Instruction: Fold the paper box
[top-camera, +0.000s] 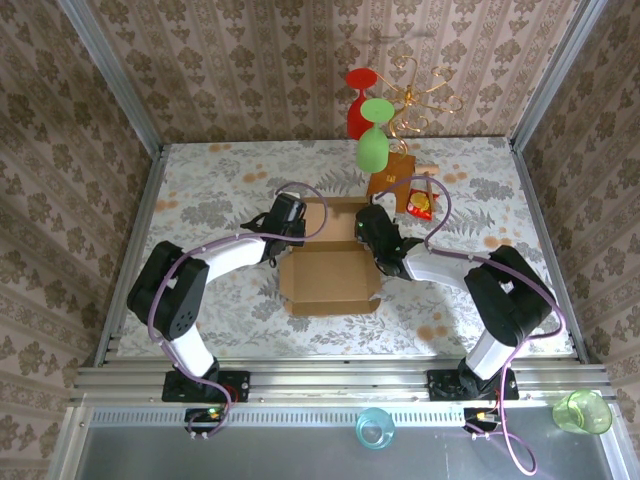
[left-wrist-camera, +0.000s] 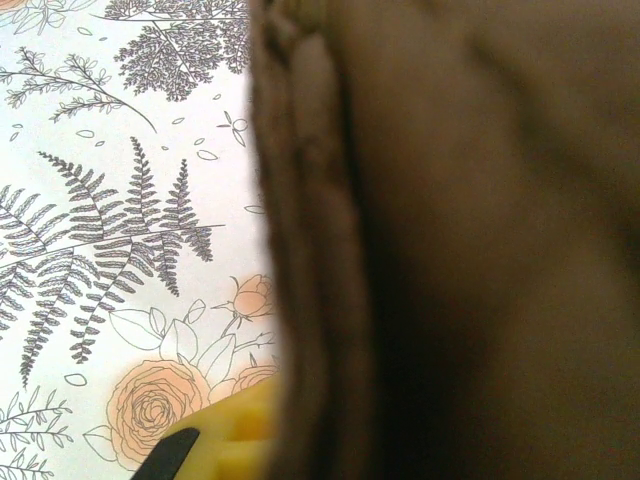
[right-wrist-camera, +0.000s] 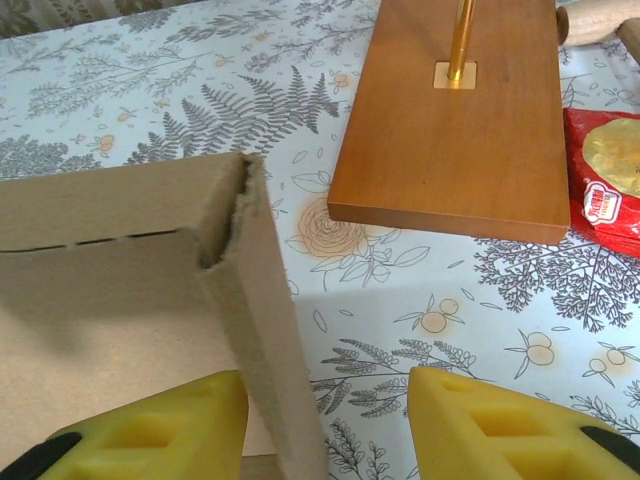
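The paper box (top-camera: 330, 272), plain light-brown cardboard, sits in the middle of the table with its side walls raised and its top unclosed. My left gripper (top-camera: 291, 216) is at the box's back left corner. Blurred cardboard (left-wrist-camera: 450, 240) stands right against the lens there, one yellow finger (left-wrist-camera: 228, 432) presses against it, and the jaws are shut on that wall. My right gripper (right-wrist-camera: 320, 400) is at the box's right wall (right-wrist-camera: 265, 330). It is open, with the upright wall standing between the fingers close to the left one.
A wooden stand base (right-wrist-camera: 450, 120) with a gold rod lies just beyond the right gripper, beside a red snack packet (right-wrist-camera: 605, 180). Red (top-camera: 358, 100) and green (top-camera: 374, 142) glasses hang on the stand. A blue cup (top-camera: 374, 428) and a green cup (top-camera: 583, 411) sit on the near ledge.
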